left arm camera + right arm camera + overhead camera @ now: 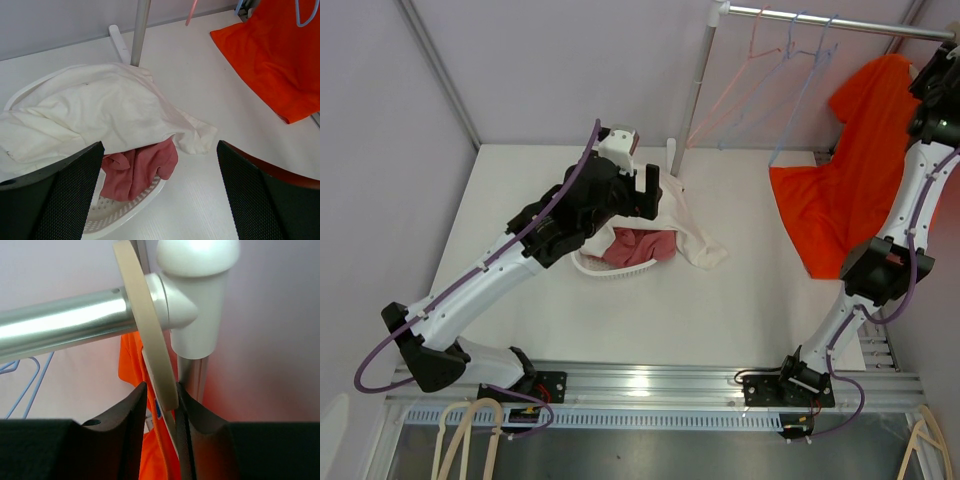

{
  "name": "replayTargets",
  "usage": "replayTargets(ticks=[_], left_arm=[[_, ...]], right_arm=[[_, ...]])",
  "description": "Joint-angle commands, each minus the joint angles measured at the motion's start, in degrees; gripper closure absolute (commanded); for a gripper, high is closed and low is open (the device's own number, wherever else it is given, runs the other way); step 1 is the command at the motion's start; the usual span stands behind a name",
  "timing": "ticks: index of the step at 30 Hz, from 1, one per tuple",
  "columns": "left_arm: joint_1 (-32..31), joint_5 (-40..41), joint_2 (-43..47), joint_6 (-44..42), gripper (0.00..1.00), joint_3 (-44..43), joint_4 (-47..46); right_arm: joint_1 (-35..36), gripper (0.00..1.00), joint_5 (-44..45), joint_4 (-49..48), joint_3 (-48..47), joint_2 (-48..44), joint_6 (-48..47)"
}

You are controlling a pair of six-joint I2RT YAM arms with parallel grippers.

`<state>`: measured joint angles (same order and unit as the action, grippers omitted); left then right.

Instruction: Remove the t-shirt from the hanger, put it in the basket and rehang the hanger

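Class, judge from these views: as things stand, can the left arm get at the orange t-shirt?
Probably yes, at its lower hem. The left arm hangs with open jaws over the basket, and only bare table lies between it and the orange t-shirt.

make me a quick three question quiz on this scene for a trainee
1. True or false: the orange t-shirt lies folded inside the basket.
2. What are the right jaws shut on? A) the metal rail B) the cream hanger C) a blue hanger
3. Fill in: the left jaws hover ___ above the white garment.
Key: 1 false; 2 B; 3 open.
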<state>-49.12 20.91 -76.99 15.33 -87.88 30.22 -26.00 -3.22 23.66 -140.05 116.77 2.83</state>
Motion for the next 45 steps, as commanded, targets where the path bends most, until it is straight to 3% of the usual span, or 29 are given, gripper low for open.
replayTargets(ticks=[1, 4, 5, 7, 26, 39, 42, 45], left_arm=[[-0.53, 1.59, 0.44, -1.97, 0.01, -2.13, -0.16], [-0.53, 1.77, 0.44, -2.24, 0.0, -2.13, -0.25], [-0.53, 1.77, 0.35, -2.41, 0.01, -1.95, -0.33], [-0.53, 1.94, 0.26, -2.68, 0.0, -2.04, -0.42], [-0.97, 2.03, 2.63, -1.97, 0.01, 1.21, -2.0], [-1.33, 2.39, 5.97, -3.47, 0.0, 2.97, -2.18], [-1.68, 0.9, 7.38, -3.73, 0.0, 4.46, -3.32], [-2.82, -4.54, 9.66, -6.18, 0.0, 7.1, -6.73]], right_arm=[[-0.19, 0.69, -0.56, -3.36, -2.25, 1.35, -0.9], [-0.19, 0.74, -0.64, -3.97, -2.25, 1.97, -1.25], [-0.19, 0.87, -0.64, -4.06, -2.33, 2.06, -1.25], [-0.11, 1.0, -0.3, -4.5, -2.33, 2.23, -1.42], [6.3, 1.0, 1.56, -5.2, -1.9, -6.55, -5.73], [9.82, 1.0, 2.87, -5.22, 8.82, -17.62, -8.02], [11.05, 1.0, 7.16, -2.14, 13.12, -20.43, -3.9], [15.09, 1.0, 21.2, 0.41, 16.29, -23.25, 1.54]])
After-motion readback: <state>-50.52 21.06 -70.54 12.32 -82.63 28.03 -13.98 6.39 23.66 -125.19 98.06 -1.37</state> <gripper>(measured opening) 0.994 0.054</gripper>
